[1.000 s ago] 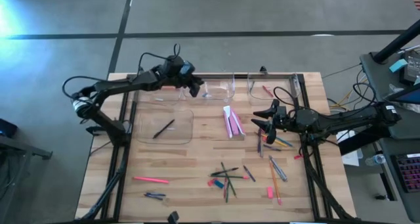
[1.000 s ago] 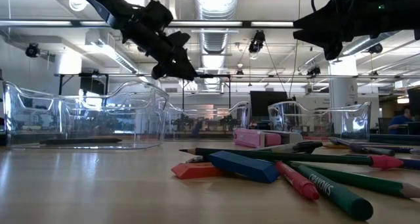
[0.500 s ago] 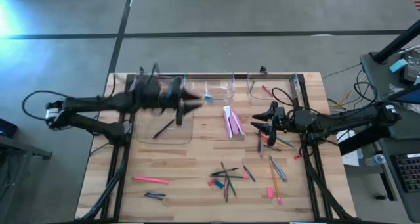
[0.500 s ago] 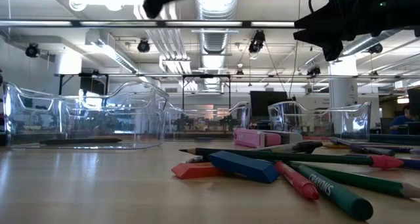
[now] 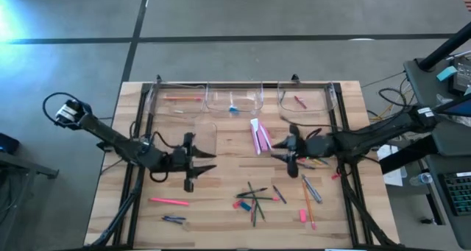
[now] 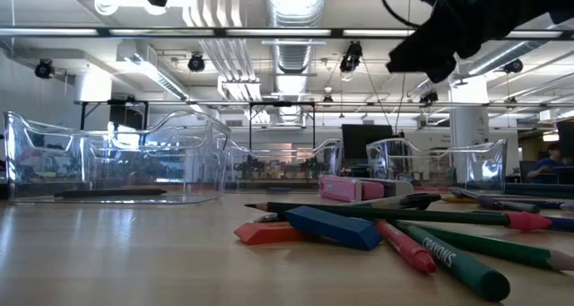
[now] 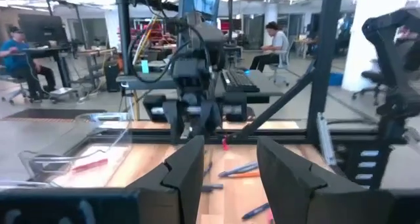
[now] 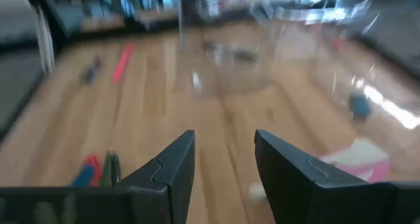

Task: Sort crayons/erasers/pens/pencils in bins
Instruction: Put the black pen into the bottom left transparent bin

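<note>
Both my tools, left tool [image 5: 197, 160] and right tool [image 5: 288, 151], hung open and empty over the wooden table [image 5: 221, 192]. The four clear plastic bins [image 5: 234, 98] held only a few items; I judged sorting barely begun, with most thin coloured sticks [image 5: 254, 199] and small chunky pink and blue erasers [image 5: 243, 205] loose.

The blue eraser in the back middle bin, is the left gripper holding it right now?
No. The blue eraser lies alone in the back middle bin, as the high view shows. The left gripper is open and empty, nearer the table's front.

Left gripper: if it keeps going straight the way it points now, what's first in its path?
Probably the right gripper. The left gripper, open and empty, points across the table, and its wrist view shows the other arm's gripper dead ahead, above the wood. Height match is unclear; nothing nearer shows in line.
</note>
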